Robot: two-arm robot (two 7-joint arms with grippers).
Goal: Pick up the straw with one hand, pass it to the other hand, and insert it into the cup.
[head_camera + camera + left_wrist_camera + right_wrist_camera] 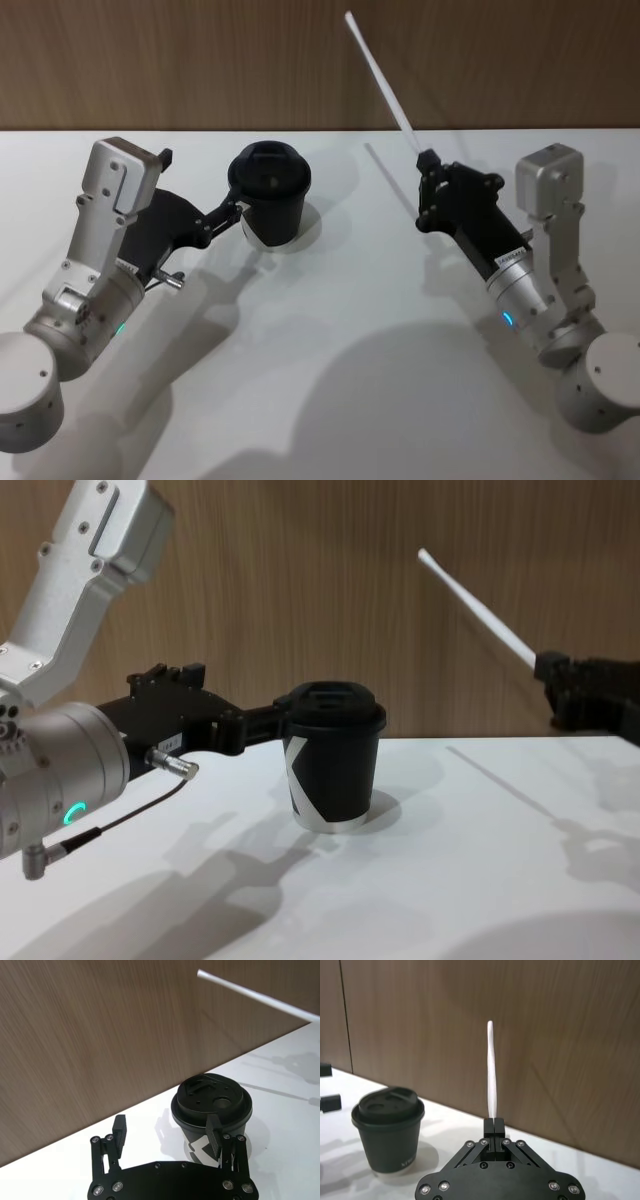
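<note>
Straw (491, 1070) lower end hidden inside right claw (494, 1121); left claw (166, 1126) finger covers cup (212, 1102) side

The straw (380, 78) is white. The cup (333, 770) is black with a white pointy mark and a white band at the bottom. The left gripper (166, 1130) and the right gripper (494, 1123) are black. The table (350, 300) is white. The wall (200, 60) is brown with thin lines

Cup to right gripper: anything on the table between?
Nothing. Head view shows bare table, just shadows, between the cup and the right gripper clamping the straw.
</note>
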